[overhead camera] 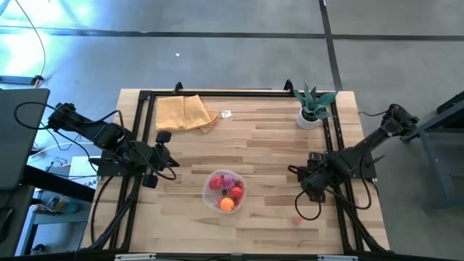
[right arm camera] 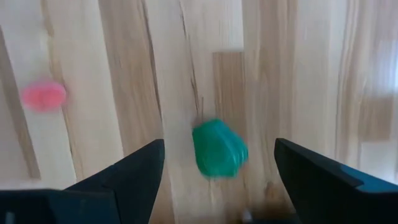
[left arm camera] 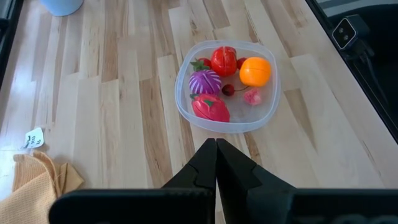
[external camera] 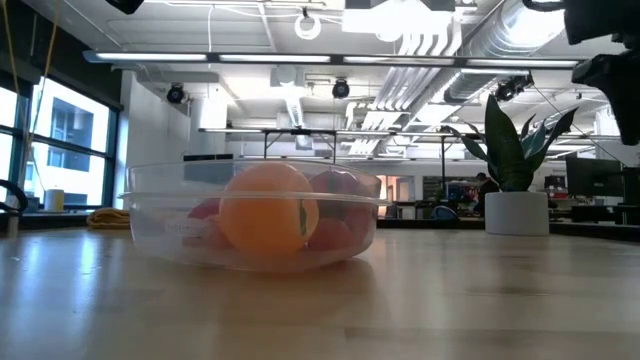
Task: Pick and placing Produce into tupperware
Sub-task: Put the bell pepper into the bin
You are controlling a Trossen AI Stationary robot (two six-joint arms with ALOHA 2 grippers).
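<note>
Right gripper (right arm camera: 217, 163) released, jaws wide, hovering over a green piece (right arm camera: 217, 149) near the table's right edge. Centre on it, drop straight, clench, then carry to the tub (overhead camera: 226, 192) mid-table near the front edge. Pink piece (right arm camera: 42, 95) sits loose nearby. Left gripper (left arm camera: 216, 149) clenched, empty, parked left of the tub.

The pale wooden table (overhead camera: 268, 138) stands on a grey concrete floor (overhead camera: 217, 51) crossed by dark seams. Beyond the table, an open office hall stretches back under a white ceiling of exposed ducts (external camera: 480, 45) and strip lights (external camera: 300, 58). Left of the table, tall dark-framed windows (external camera: 60, 140) let in daylight, and desks with monitors (external camera: 590, 180) line the far side
</note>
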